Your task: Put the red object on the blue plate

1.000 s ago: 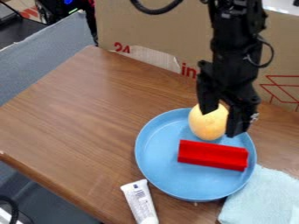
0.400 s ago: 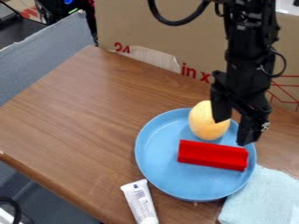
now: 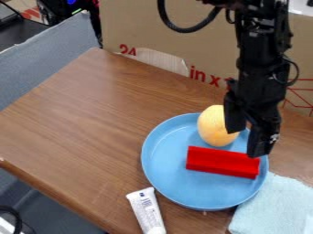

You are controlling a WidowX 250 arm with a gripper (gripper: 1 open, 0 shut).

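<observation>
Red object (image 3: 222, 162): lying flat on blue plate (image 3: 166, 164); end effector (image 3: 244, 139) jaws apart, empty, beside fruit (image 3: 217, 126); withdraw vertically without nudging either.

Blue plate (image 3: 166, 160) left half bare, red object (image 3: 222, 162) and yellow fruit (image 3: 217, 126) crowding right, tube (image 3: 145, 211) at front rim

The gripper (image 3: 248, 139) is covering the right flank of the yellow-orange fruit (image 3: 217, 127) and a stretch of the blue plate's (image 3: 166, 146) far rim behind it, while the arm above is running off the top edge. The pale teal cloth (image 3: 276, 209) is being cut by the right and bottom edges and is lying beside the plate's lower right rim. The print on the white tube (image 3: 146, 211) is staying too small to read, and its lower end is running off the bottom edge.
</observation>
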